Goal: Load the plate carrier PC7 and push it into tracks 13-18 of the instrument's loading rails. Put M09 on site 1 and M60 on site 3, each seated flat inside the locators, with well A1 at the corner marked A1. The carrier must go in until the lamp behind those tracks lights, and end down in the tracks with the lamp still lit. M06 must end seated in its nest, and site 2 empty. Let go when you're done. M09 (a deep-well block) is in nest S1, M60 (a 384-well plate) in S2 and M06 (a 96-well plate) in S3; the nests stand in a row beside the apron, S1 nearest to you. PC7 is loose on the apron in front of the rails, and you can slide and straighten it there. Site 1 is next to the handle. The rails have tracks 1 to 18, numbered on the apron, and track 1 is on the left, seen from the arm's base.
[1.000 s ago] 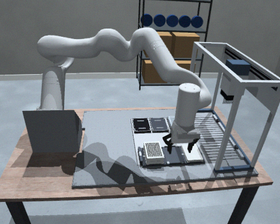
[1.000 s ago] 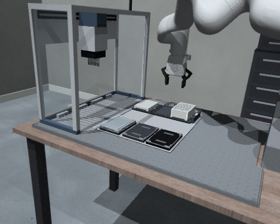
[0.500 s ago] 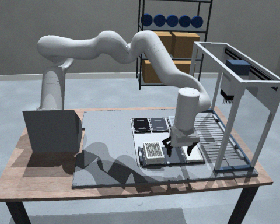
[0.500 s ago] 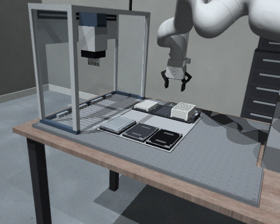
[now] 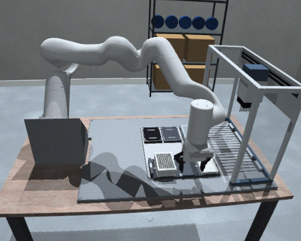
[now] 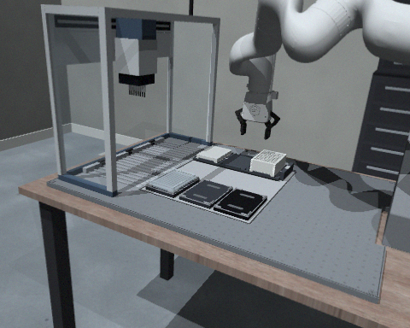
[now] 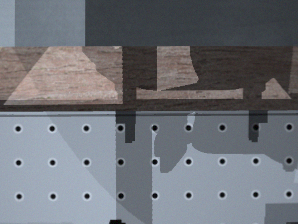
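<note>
Item: dark, flat plate carrier PC7 (image 6: 243, 162), lying loose on the pale apron (image 6: 225, 176) before the ribbed loading rails (image 6: 149, 155); not yet entered in any track, so the push is judged still to be made

Item: tall white deep-well block M09 (image 6: 268, 161), set on the carrier at its right end in the exterior view, judged to be site 1 by the handle

Item: low white 384-well plate M60 (image 6: 214, 154), set on the carrier end nearest the rails, judged site 3; the middle site between the two is seen bare, as required

Item: pale gridded 96-well plate M06 (image 6: 172, 181), left in the nest nearest the rails; the two dark square nests (image 6: 224, 197) beside it stand vacated

Item: black two-fingered tool (image 6: 257, 126), fingers spread wide and holding nothing, hung well above the carrier's middle

Item: grey perforated board over the wooden tabletop (image 6: 114, 222); A1 corners cannot be told
</note>
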`<state>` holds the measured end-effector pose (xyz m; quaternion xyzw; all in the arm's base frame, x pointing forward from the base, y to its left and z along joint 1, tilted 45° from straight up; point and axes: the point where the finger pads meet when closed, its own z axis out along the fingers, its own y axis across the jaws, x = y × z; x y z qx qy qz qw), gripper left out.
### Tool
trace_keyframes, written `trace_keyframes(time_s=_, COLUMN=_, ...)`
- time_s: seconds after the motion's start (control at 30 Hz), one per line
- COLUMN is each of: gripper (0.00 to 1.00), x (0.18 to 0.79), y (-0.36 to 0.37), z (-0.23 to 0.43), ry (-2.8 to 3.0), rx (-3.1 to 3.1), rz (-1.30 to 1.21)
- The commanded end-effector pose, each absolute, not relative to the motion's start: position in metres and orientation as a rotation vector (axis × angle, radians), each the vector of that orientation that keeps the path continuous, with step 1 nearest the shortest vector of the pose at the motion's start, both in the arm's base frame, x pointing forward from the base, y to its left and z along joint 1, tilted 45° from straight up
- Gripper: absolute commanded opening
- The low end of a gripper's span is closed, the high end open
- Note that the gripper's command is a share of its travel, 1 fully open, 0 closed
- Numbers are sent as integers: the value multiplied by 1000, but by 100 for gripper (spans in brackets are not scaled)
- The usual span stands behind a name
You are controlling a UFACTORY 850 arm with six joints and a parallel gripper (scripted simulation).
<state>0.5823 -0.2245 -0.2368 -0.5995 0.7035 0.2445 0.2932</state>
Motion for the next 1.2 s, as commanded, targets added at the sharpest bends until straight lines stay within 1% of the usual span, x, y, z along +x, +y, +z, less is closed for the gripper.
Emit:
trace_keyframes(time_s=0.0, gripper=100, x=584, y=-221, z=-241, ry=1874, rx=-1597, rz=648)
trace_keyframes(time_s=1.17, gripper=100, x=590, y=-187, z=-275, ry=1874, rx=-1597, rz=648)
